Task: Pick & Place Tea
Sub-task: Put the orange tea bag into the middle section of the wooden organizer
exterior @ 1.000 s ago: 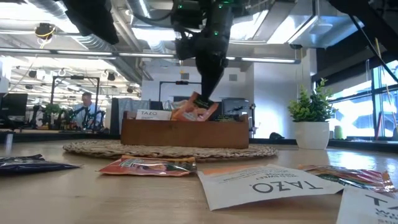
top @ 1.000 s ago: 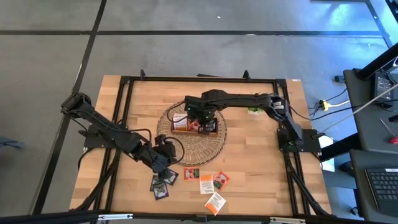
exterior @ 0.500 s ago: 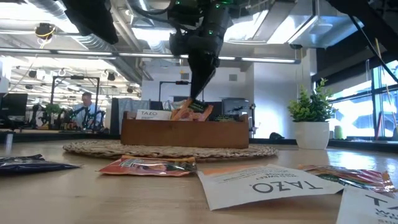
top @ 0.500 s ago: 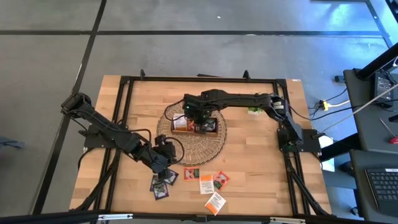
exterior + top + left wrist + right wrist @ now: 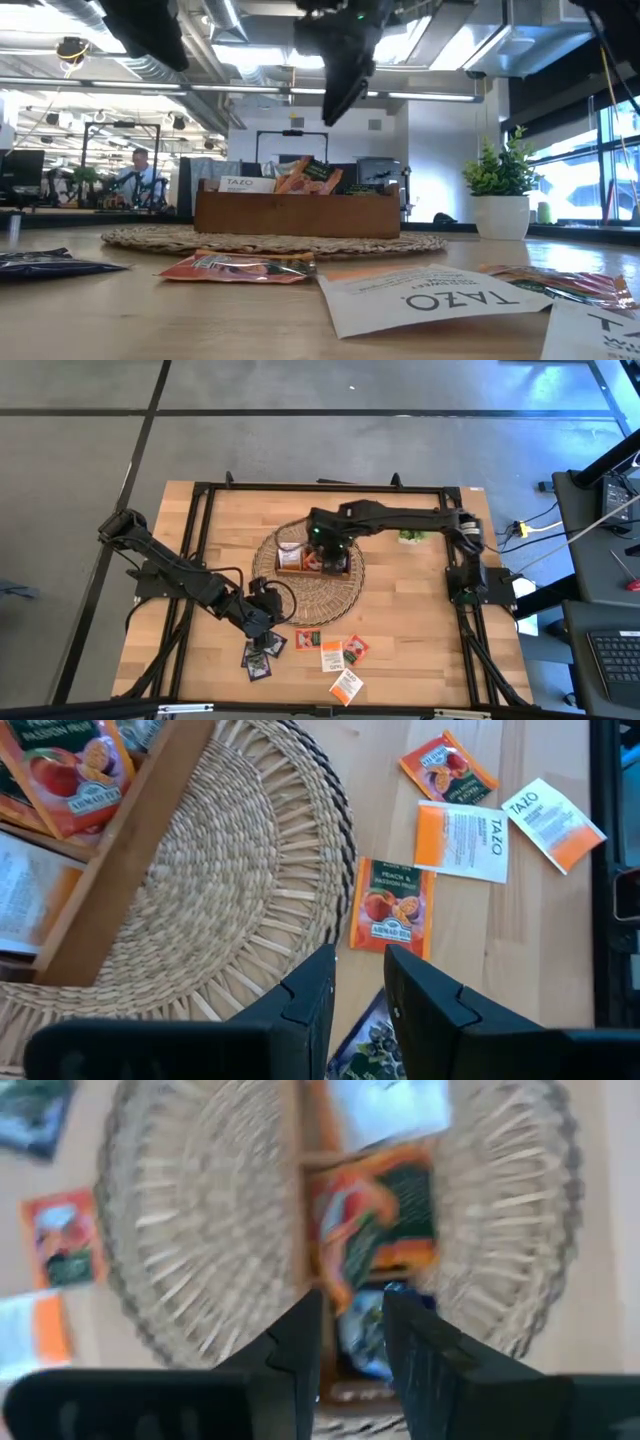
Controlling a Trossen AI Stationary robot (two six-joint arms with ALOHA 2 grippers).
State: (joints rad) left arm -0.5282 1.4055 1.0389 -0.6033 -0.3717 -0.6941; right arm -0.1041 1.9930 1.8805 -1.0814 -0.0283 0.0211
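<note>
Above the wooden tray on the round woven mat, my right claw hangs with its fingers a narrow gap apart and nothing between them, as my right wrist view shows. Below it several tea packets stand in the tray: a white one at one end, orange and dark ones in the middle compartment. So part of the job looks done, though I cannot count exactly how many are inside.

My left claw waits well above the near part of the table, just off the mat's edge, fingers slightly apart and holding nothing. Close by it lie the packets left to move: dark ones right beside it, a red peach one near the mat's rim, a white and orange one, a small red one, and another white and orange one closest to the table's front edge.

My judgement is that roughly half the work remains, since about six or seven packets sit loose on the bare wood. The potted plant stands apart on the far right side and plays no part.
</note>
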